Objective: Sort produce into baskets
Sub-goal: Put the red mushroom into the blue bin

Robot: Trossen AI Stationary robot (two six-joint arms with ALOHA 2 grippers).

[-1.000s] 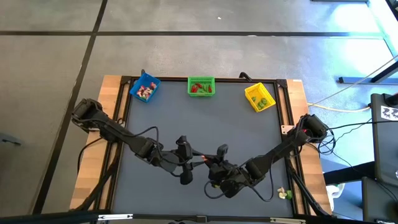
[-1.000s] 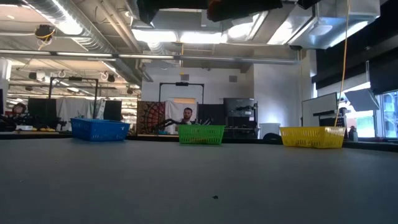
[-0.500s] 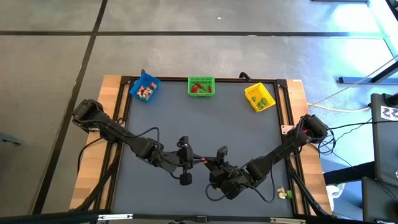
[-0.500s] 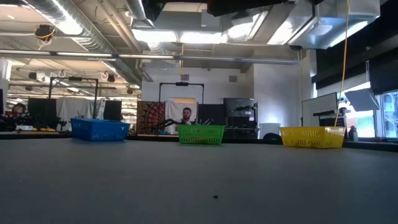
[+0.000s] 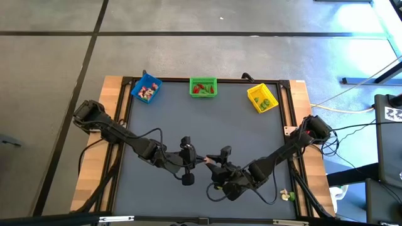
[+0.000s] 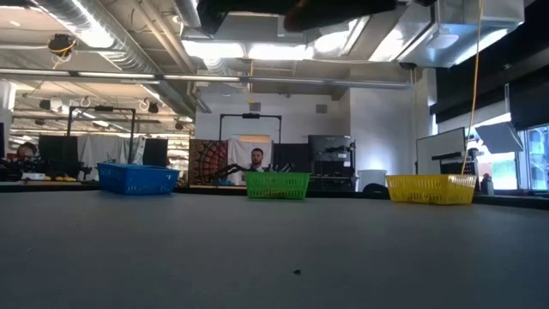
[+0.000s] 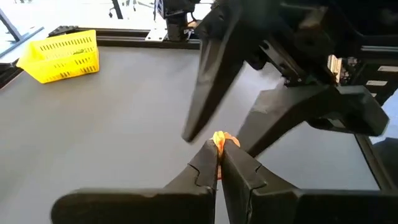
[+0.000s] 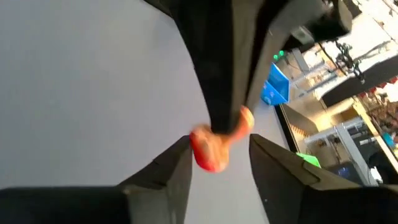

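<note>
High view: both arms meet low in the frame's centre; the blue basket [image 5: 146,88], green basket [image 5: 203,86] and yellow basket [image 5: 262,98] line the top edge. Left wrist view: the left gripper [image 7: 218,144] is pinched on an orange-red piece [image 7: 219,139]. Right wrist view: the right gripper [image 8: 219,147] stands parted around it; a handover, seemingly; next, carry it to a basket.

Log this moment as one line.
phase: handover | left pincer: shut on red-orange piece | right pincer: open around it

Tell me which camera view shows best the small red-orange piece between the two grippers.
The right wrist view: the red-orange piece fills the middle, pinched by the left gripper. The left wrist view shows only its tip, the high view a tiny speck, the low view nothing.
</note>
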